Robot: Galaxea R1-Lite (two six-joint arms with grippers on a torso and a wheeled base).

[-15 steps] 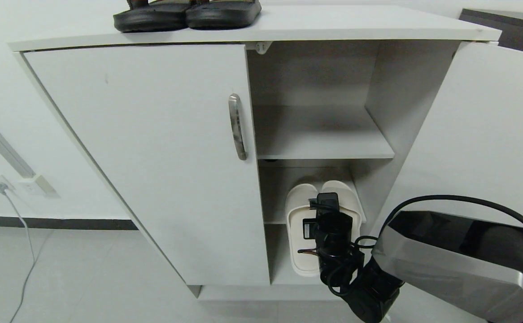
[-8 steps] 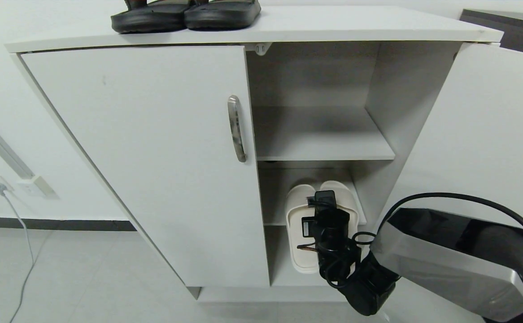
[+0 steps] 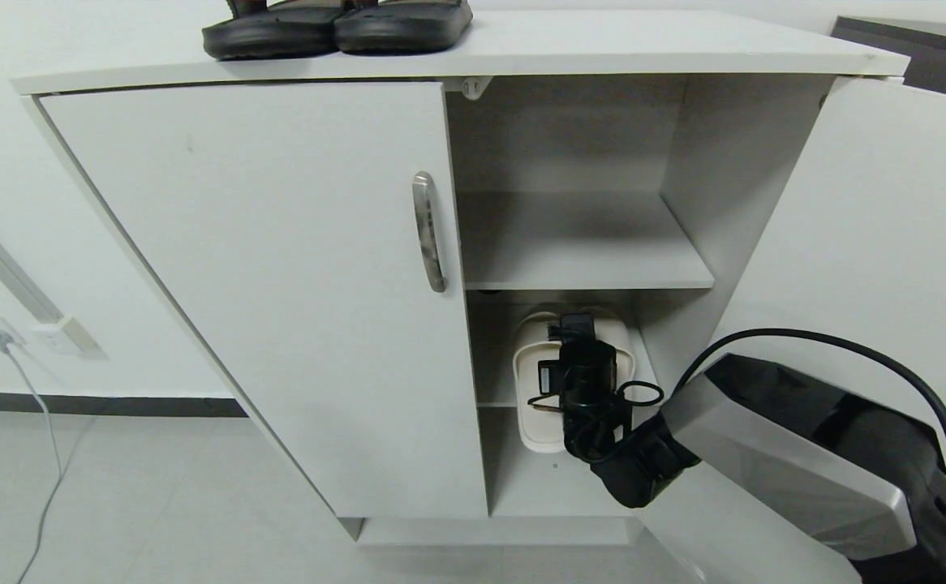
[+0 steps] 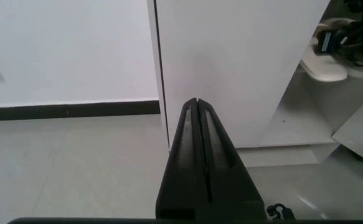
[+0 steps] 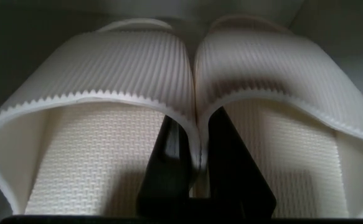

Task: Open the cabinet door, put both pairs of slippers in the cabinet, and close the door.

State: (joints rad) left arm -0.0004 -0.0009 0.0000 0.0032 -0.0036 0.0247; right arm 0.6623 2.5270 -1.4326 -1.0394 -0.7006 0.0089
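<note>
My right gripper (image 5: 197, 155) pinches the white slippers (image 3: 531, 381) by their touching inner walls, over the lower shelf (image 3: 492, 391) inside the cabinet (image 3: 684, 49). Their heels overhang its near edge. The right door (image 3: 862, 227) stands open. My left gripper (image 4: 197, 106), fingers pressed together and empty, hangs before the closed left door (image 3: 262, 276). The black slippers (image 3: 335, 28) sit on the cabinet's top.

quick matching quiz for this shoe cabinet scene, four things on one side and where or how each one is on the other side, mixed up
1 white slippers
2 black slippers
3 handled door
4 right door

A swung open
B on the cabinet top
C shut
D clamped in the right gripper

Pairs: 1-D, 2-B, 3-C, 4-A
</note>
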